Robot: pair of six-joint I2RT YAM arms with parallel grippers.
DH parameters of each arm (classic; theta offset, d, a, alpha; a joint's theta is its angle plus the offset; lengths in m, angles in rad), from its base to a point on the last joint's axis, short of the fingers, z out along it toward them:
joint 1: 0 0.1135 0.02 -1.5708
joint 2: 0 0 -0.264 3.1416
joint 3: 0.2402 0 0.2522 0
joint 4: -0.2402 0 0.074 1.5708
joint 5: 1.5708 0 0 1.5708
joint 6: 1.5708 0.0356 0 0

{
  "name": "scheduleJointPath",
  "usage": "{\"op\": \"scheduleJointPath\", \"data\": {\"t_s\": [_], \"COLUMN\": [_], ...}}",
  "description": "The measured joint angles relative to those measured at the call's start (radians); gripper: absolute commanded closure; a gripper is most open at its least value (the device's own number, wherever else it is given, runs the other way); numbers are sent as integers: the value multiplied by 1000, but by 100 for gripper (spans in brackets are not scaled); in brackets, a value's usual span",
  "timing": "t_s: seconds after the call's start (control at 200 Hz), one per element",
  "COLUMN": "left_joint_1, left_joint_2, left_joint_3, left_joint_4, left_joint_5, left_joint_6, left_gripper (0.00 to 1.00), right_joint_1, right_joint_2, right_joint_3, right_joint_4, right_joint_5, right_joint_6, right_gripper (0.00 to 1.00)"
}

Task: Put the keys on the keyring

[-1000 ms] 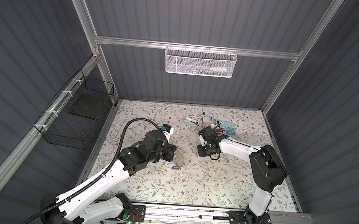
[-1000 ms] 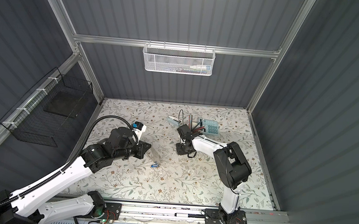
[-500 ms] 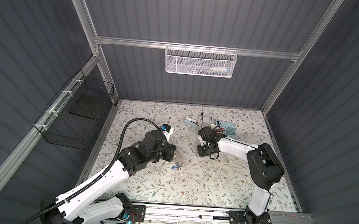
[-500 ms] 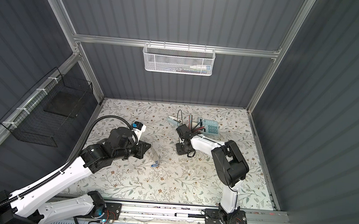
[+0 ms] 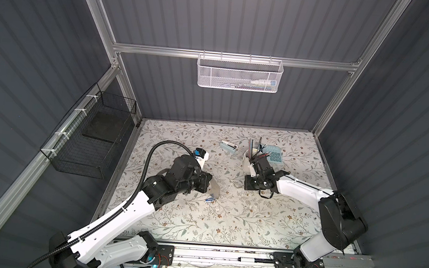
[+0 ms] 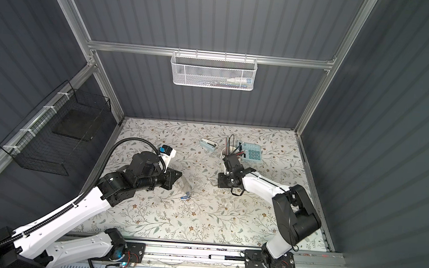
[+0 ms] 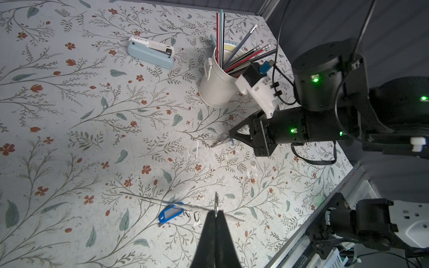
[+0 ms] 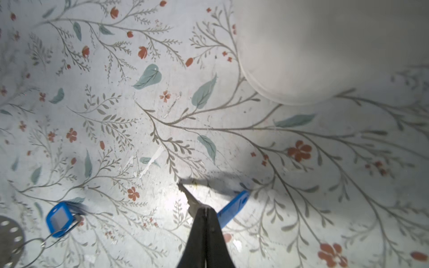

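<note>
Left gripper [image 7: 216, 212]: jaws pinched on thin grey oval keyring [image 7: 144, 197]. Right gripper [image 8: 204, 210]: jaws pinched on small blue-tagged metal key [image 8: 187, 195].

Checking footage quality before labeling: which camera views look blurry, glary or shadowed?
Right wrist view: the white cup is an out-of-focus blur, with a bright glare patch on the table by the right hand. Left wrist view: sharp. Both top views: evenly lit, crisp.

The left fingers [image 7: 208, 234] pinch the keyring [image 7: 148, 198], a blue-tagged key [image 7: 171, 214] lying near.
</note>
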Motion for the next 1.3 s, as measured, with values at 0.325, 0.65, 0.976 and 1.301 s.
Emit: {"op": "scheduleJointPath", "data": {"t_s": [0.325, 0.65, 0.976, 1.301], "left_joint_1": [0, 0, 0, 0], "left_joint_2": [63, 119, 121, 110], "left_joint_3": [0, 0, 3, 3], "left_joint_4": [46, 73, 75, 75], "left_joint_5": [82, 112, 115, 114], "left_joint_6": [29, 29, 29, 29], "left_gripper": [100, 100, 100, 100], "right_joint_1": [-9, 8, -8, -115], "right_joint_2": [-106, -131, -195, -134], "right_joint_3": [-175, -303, -327, -102], "right_joint_4": [127, 171, 140, -98], "right_joint_5": [34, 61, -59, -133], "right_joint_6": [189, 253, 203, 114], "right_gripper": [100, 82, 75, 76]}}
